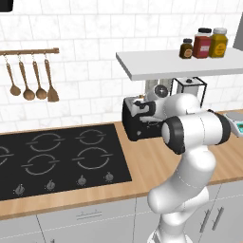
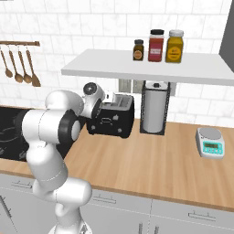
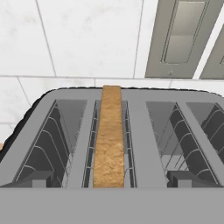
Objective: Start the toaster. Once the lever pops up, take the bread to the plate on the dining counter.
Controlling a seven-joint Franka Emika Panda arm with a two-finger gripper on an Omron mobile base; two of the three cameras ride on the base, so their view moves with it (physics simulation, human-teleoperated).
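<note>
Left base view: the toaster (image 1: 137,124) sits toward the surface's back edge, beside the cooktop (image 1: 57,159).

Right base view: the claw (image 2: 106,98), spread wide and empty, hovers over it.

Hand view: the bread (image 3: 108,135) stands edge-up in a slot, likely light, stiff, crumbly; pinch its flat faces near the top crust.

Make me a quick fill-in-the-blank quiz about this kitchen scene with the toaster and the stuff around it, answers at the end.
1. The bread stands on edge in a slot of the ____.
2. On the wall shelf stand ____ jars.
3. The wooden utensils hang on the wall above the ____.
4. Right of the paper towel roll, on the counter, sits a small kitchen ____.

Missing words: toaster; three; cooktop; scale
</note>
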